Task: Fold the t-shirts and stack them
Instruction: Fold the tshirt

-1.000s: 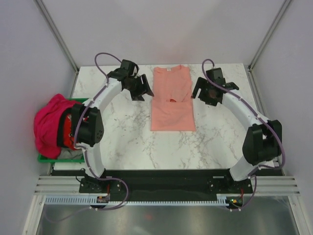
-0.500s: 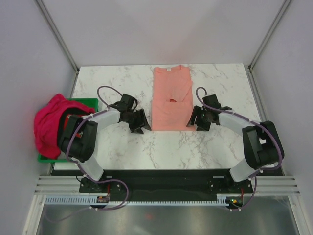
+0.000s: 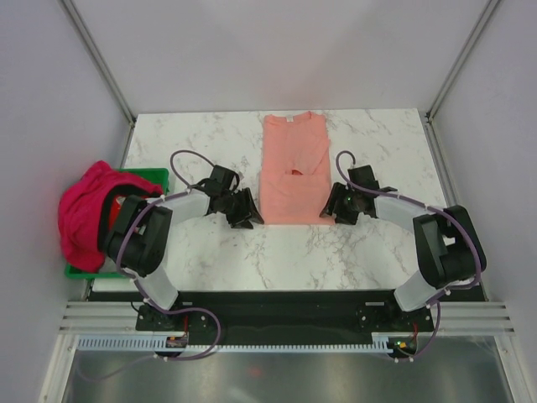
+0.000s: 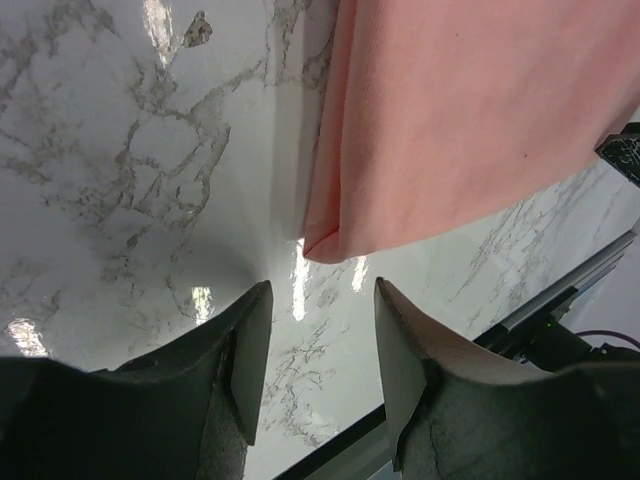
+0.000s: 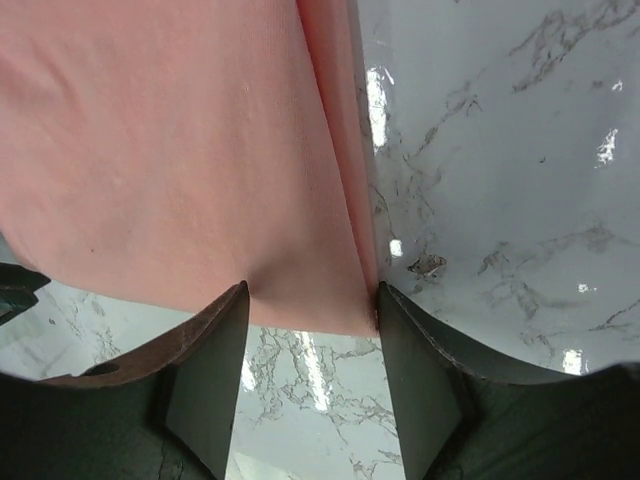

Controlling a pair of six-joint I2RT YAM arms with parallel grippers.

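Salmon tee [image 3: 290, 168] is laid flat at centre of marble table [image 3: 386, 143]. It is folded lengthwise into a narrow strip, w/ collar at far end and hem toward the arm bases. A cross fold is seen approx. halfway along it in top view.

L gripper [image 3: 249, 217] is set low at the tee's near-left corner. From L wrist cam, jaws are seen apart. The folded corner of the cloth is just ahead of the gap, not btwn the tips, and bare marble is seen btwn them. No cloth is clamped.

R gripper [image 3: 330, 210] is set low at the near-right corner, opposite the L one. From R wrist cam, jaws are seen apart, w/ the hem's corner stretch spanning the gap at the tips. The right tip is placed at the cloth's folded side edge. Cloth is not seen pinched or lifted; it is flat on the marble.

Magenta tee [image 3: 82, 220] is bunched and draped over green crate [image 3: 144, 174] at table's left edge, well apart from both grippers.
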